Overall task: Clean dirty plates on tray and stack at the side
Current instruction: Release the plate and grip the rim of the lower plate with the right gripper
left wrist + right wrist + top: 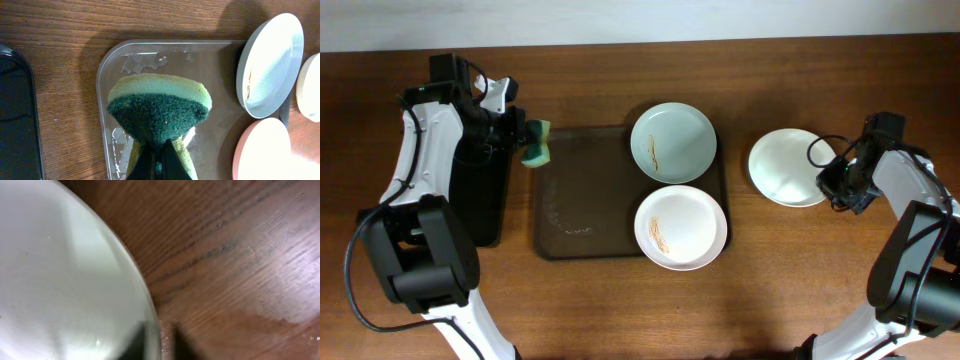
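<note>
My left gripper (523, 140) is shut tight on a green sponge (536, 144). It holds the sponge over the far left corner of the tray (580, 200). In the left wrist view, the two fingers (148, 165) pinch the sponge at the bottom, and it looks squashed there. Its dark rough side faces the camera. The tray has some wet marks (560, 215) on it.

Two plates sit on the right side of the tray, right next to each other. The far plate (672, 143) is pale blue with a little brown smear. The near plate (680, 227) is white and has a brown smear too.

The side plate (788, 167) is white and lies on the table, to the right of the tray and apart from it. My right gripper (833, 182) is at its right edge. In the right wrist view, the rim runs between two dark blurry fingers (137, 342). I cannot tell if they are squeezing it.

A black tray (480, 200) lies to the left, under my left arm.
</note>
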Controlling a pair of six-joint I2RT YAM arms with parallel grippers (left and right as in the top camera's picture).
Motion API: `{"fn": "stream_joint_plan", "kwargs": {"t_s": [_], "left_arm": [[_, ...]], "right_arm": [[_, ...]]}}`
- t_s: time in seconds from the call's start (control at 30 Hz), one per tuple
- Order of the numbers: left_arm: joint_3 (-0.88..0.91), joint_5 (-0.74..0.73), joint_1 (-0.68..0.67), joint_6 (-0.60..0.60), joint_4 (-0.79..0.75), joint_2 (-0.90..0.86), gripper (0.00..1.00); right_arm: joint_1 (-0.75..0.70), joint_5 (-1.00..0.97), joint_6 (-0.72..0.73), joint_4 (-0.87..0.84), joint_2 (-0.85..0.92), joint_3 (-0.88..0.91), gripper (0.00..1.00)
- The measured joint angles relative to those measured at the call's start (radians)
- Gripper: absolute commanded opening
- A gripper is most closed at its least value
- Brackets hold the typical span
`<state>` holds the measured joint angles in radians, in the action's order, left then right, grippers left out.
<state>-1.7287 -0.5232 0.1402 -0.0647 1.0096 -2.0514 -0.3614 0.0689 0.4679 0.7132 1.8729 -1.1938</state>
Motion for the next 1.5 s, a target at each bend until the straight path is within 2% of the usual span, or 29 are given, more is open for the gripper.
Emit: {"fn": "stream_joint_plan", "kwargs": {"t_s": [0.1,0.17,0.3,0.33,0.4,0.47,0.57,0.77,0.9,1.1,1.17,1.23,1.27,1.3,1.47,1.5], "left_arm": [[0.0,0.0,0.0,0.0,0.0,0.0,0.01],[0.0,0.0,0.0,0.0,0.0,0.0,0.01],[0.0,0.0,0.0,0.0,0.0,0.0,0.01],[0.0,0.0,0.0,0.0,0.001,0.0,0.01],[0.0,0.0,0.0,0.0,0.0,0.0,0.01],[0.0,0.001,0.0,0.0,0.0,0.0,0.01],[0.0,0.004,0.0,0.0,0.001,0.0,0.01],[0.0,0.004,0.0,0.0,0.001,0.0,0.01],[0.0,0.004,0.0,0.0,0.0,0.0,0.0],[0.0,0.004,0.0,0.0,0.002,0.0,0.01],[0.0,0.004,0.0,0.0,0.003,0.0,0.01],[0.0,0.004,0.0,0.0,0.003,0.0,0.0],[0.0,0.004,0.0,0.0,0.003,0.0,0.01],[0.0,0.004,0.0,0.0,0.003,0.0,0.01],[0.0,0.004,0.0,0.0,0.003,0.0,0.01],[0.0,0.004,0.0,0.0,0.004,0.0,0.0]], "right_arm": [[0.0,-0.003,-0.002,0.082,0.0,-0.015,0.77],[0.0,0.022,-0.013,0.187,-0.012,-0.093,0.76],[0.066,0.114,-0.035,0.349,-0.203,-0.233,0.77],[0.145,0.135,-0.038,0.415,-0.251,-0.235,0.74],[0.298,0.158,-0.049,0.444,-0.267,-0.227,0.61],[0.477,0.15,-0.048,0.445,-0.265,-0.153,0.52],[0.589,0.121,0.0,0.403,-0.263,-0.019,0.5],[0.62,0.113,0.0,0.216,-0.264,0.159,0.49],[0.69,0.109,-0.009,0.084,-0.262,0.185,0.48],[0.696,0.04,-0.079,0.021,-0.192,0.197,0.47],[0.696,0.036,-0.084,0.014,-0.172,0.197,0.4],[0.696,0.037,-0.087,0.014,-0.155,0.198,0.17],[0.696,0.036,-0.087,0.015,-0.153,0.198,0.09],[0.696,0.039,-0.091,0.014,-0.153,0.198,0.04],[0.696,0.076,-0.09,0.016,-0.153,0.195,0.04],[0.696,0.112,-0.089,0.058,-0.153,0.176,0.04]]}}
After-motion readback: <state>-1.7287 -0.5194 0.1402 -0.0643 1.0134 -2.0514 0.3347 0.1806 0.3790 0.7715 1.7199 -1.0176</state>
